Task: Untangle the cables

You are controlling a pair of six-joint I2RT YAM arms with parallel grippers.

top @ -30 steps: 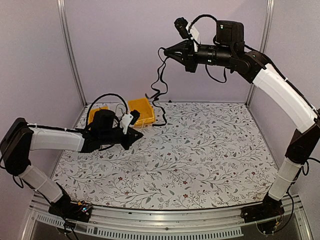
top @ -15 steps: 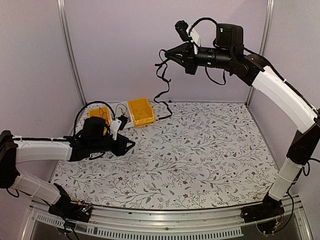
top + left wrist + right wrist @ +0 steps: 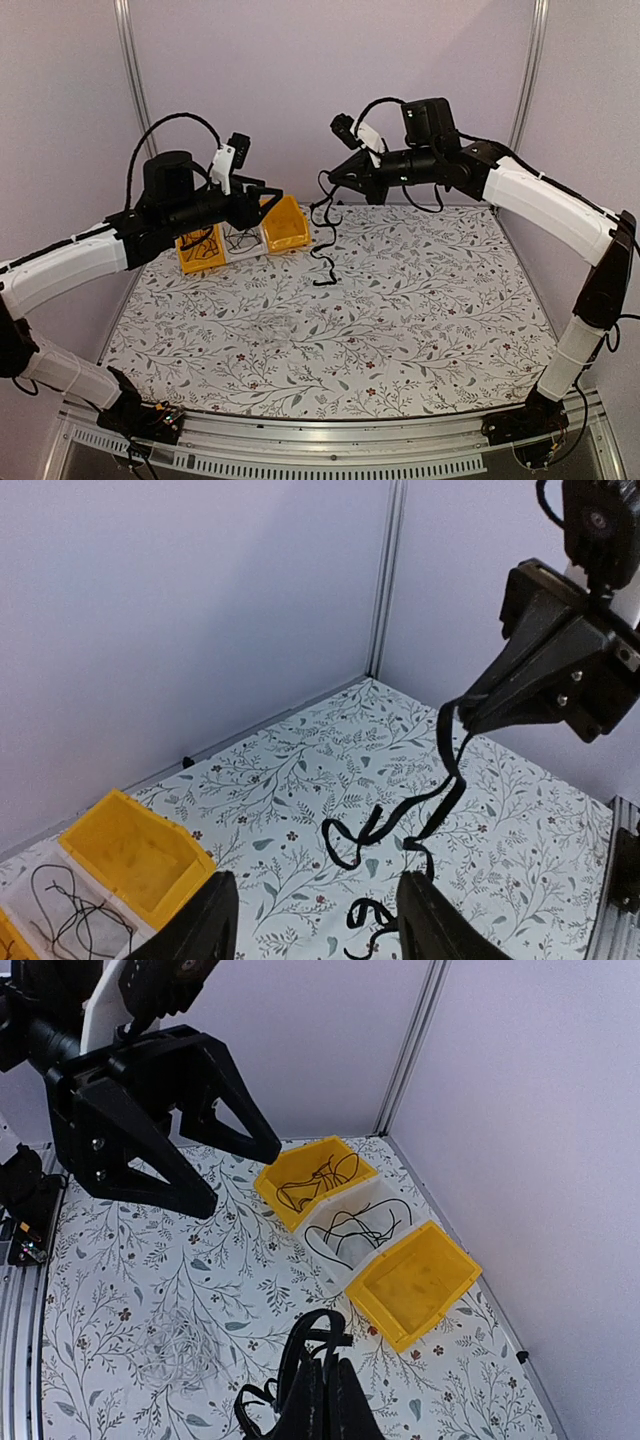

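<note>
One black cable (image 3: 322,238) (dangling mid-table) from right fingers (image 3: 352,171), bins (image 3: 290,243) far-left.

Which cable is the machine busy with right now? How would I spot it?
Look above the back of the flowered table, where the right arm's tool reaches in. A kinked black cable hangs from its shut tip down toward the tabletop. Unlike the cords lying in the bins to its left, it alone dangles in the air.
</note>
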